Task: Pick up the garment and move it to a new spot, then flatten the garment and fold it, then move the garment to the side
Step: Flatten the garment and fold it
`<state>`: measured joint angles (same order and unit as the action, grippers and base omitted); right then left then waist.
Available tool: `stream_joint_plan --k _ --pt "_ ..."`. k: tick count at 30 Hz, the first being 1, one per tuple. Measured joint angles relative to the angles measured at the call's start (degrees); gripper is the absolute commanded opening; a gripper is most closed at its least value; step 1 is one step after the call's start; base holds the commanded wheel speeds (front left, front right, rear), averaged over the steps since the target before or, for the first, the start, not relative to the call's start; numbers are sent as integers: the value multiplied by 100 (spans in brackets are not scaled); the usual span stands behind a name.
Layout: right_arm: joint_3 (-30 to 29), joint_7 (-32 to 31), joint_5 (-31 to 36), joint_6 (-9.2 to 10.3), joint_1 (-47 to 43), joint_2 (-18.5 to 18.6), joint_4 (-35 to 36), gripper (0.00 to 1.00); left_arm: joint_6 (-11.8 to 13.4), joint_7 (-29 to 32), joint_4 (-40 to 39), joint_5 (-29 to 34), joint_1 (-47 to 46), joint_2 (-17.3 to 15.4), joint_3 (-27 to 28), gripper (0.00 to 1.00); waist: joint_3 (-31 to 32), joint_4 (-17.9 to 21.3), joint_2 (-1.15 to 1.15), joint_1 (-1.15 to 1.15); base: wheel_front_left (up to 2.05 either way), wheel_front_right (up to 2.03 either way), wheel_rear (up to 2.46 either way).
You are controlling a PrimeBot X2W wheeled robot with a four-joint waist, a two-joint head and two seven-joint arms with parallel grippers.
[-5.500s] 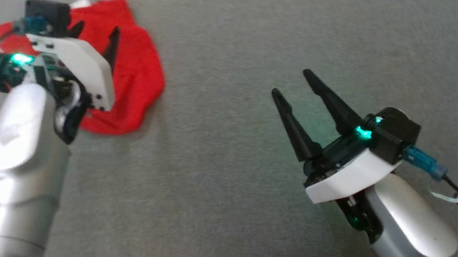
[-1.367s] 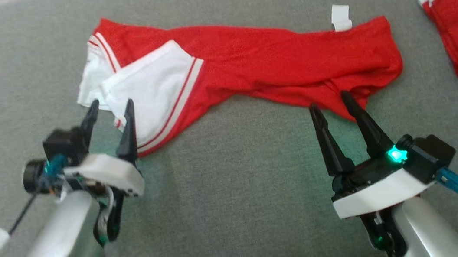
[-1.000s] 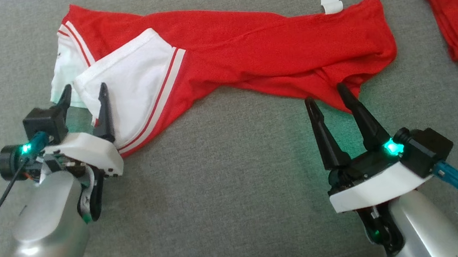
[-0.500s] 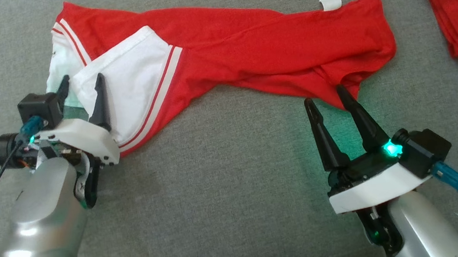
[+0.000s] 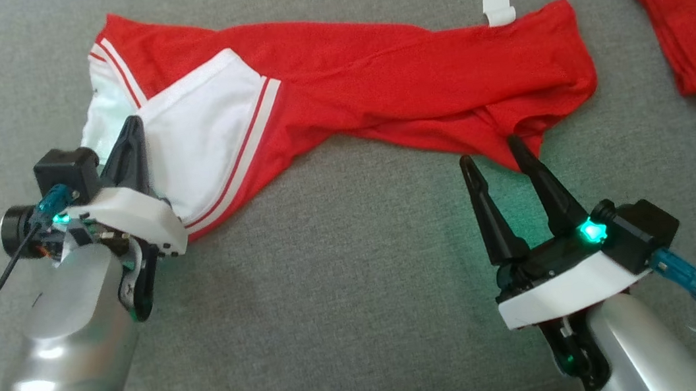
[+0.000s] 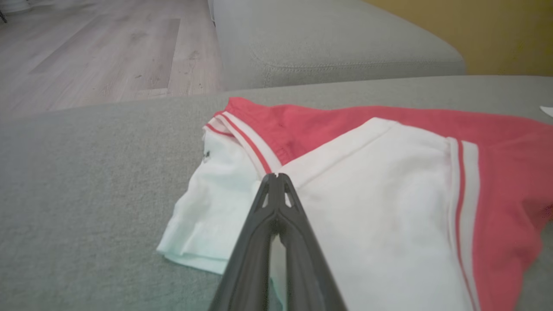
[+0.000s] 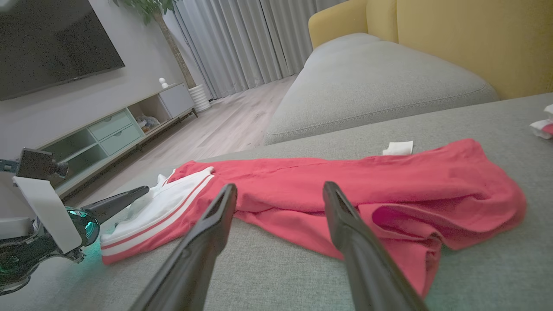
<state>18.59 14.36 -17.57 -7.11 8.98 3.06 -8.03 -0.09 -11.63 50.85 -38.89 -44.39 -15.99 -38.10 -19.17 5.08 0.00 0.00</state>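
Garment (image 5: 375, 92): jaws of left gripper (image 5: 132, 124) seem closed on its white hem (image 6: 328, 147); right gripper (image 5: 488, 149), jaws open, should pinch the red corner (image 5: 524, 142) deeply.

— Where's the head camera?
— High, facing steeply down on the grey cushion (image 5: 361, 300).
— And the wrists?
— Low and close, skimming across it; all three views share the red-and-white garment (image 5: 388, 91).

No writing can be read. The white tag (image 5: 497, 2) at the garment (image 5: 408, 88) edge looks blank; a small dark mark (image 6: 206, 155) on its white panel (image 6: 389, 207) is too small to read.
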Motion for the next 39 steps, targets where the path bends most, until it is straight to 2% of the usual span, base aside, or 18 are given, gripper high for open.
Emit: stream_joint_plan --k 6,10,17,18,19,20,26,31,35,39 --pt "67 0 -52 0 -5 0 -53 100 -42 -113 -482 91 -1 -64 -67 0 275 -6 0 0 0 0 0" --pt "158 0 -125 0 -16 0 -79 100 20 -112 -905 176 -4 -290 -71 0 473 41 0 -1 0 0 0" --pt "145 0 -208 0 -117 0 -73 100 377 -67 -2078 181 69 -523 -67 0 857 119 0 -1 0 0 0" --pt "143 0 -208 0 -166 0 -67 100 464 -45 -2302 181 141 -542 -67 25 913 109 0 -1 0 0 0" --pt "141 0 -208 0 -208 0 -67 100 593 -44 -2520 209 251 -571 -67 80 967 94 0 -1 0 0 0" --pt "131 0 -208 0 -248 0 -63 100 723 -27 -2726 242 389 -613 -68 100 1017 75 0 -1 0 0 0" --pt "-58 0 -192 0 -381 0 -22 100 1506 -8 -3876 265 1739 -790 -92 100 1257 -147 0 -1 0 0 0" --pt "-207 0 -111 0 -505 -1 -13 100 2018 -105 -4477 165 2775 -695 -118 100 1378 -387 0 -1 0 0 0" --pt "-230 0 -70 0 -559 -1 -13 100 2134 -144 -4575 108 3218 -609 -137 100 1422 -503 0 -1 0 0 0" --pt "-216 -10 -47 0 -589 -3 4 100 2134 -164 -4579 110 3298 -611 -129 100 1435 -596 0 -1 0 0 0"
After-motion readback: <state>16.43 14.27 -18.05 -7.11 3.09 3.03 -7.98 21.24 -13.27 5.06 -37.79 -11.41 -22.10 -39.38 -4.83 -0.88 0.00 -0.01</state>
